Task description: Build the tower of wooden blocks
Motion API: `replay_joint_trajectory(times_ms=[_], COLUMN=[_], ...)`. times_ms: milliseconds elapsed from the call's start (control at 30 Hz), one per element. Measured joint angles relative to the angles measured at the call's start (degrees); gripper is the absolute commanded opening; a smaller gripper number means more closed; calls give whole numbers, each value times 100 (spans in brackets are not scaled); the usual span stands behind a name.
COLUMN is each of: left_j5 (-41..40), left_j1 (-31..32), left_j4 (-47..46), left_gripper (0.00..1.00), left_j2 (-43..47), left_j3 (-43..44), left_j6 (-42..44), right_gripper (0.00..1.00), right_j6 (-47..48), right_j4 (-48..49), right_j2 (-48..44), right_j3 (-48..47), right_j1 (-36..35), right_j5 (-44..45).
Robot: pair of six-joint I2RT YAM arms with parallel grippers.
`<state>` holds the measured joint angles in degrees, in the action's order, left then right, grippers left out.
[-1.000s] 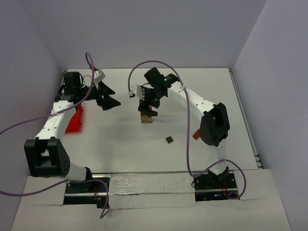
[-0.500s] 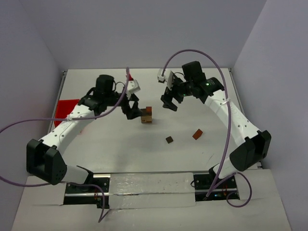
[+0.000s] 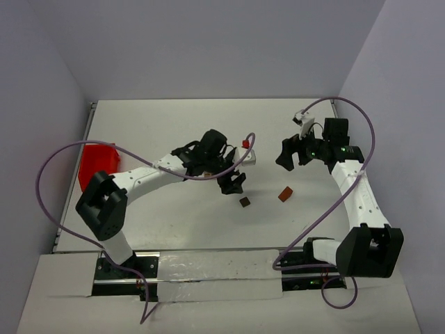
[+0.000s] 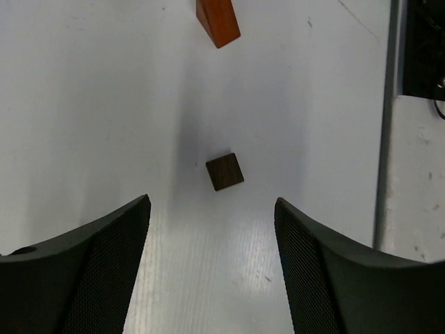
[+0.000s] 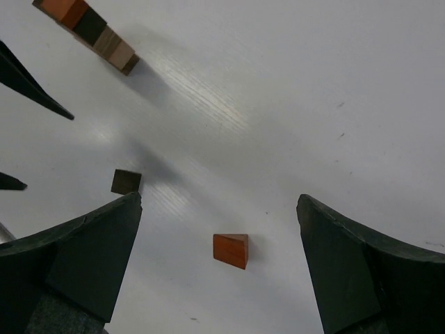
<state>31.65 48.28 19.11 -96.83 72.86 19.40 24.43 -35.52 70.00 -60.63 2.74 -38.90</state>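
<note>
The tower, a short stack of tan, dark and reddish blocks [image 5: 87, 31], shows at the top left of the right wrist view; in the top view my left arm hides it. A dark brown cube [image 3: 245, 202] lies loose on the table, just ahead of my open, empty left gripper [image 3: 233, 182]. In the left wrist view the cube [image 4: 224, 172] sits beyond the gripper [image 4: 212, 205]. A reddish-brown block [image 3: 285, 194] lies to its right. My right gripper [image 3: 286, 154] is open and empty above it; the block [image 5: 231, 250] sits between its fingers, below them.
A red plastic bin [image 3: 97, 163] stands at the table's left edge. The left arm's purple cable loops over the left side. The table's near edge strip [image 4: 384, 139] shows in the left wrist view.
My left arm has swung right and nearer, over the tower's spot, to the dark cube. My right arm has drawn back to the right, above the reddish-brown block.
</note>
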Motion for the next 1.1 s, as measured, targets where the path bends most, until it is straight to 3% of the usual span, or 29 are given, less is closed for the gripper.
replay_joint_trajectory(times_ms=[367, 833, 900, 1033, 1100], left_j5=[-1673, -2582, -2584, -2561, -2533], left_j1=[1112, 1236, 1236, 1238, 1238], left_j4=[-867, -537, -523, -477, -420], left_gripper=[72, 71, 65, 42, 38], left_j2=[-935, -1771, -1800, -1837, -1856], left_j3=[-27, 267, 325, 381, 406], left_j6=[-881, -1376, -1429, -1456, -1463], right_gripper=[100, 100, 100, 100, 100], right_j6=[-911, -1200, -1203, -1203, -1205], right_j4=[820, 1079, 1087, 1094, 1096], right_j2=[-206, -228, -228, -228, -228], right_j3=[477, 515, 515, 515, 515], right_j1=[531, 608, 610, 610, 610], right_j5=[16, -355, -396, -417, -425])
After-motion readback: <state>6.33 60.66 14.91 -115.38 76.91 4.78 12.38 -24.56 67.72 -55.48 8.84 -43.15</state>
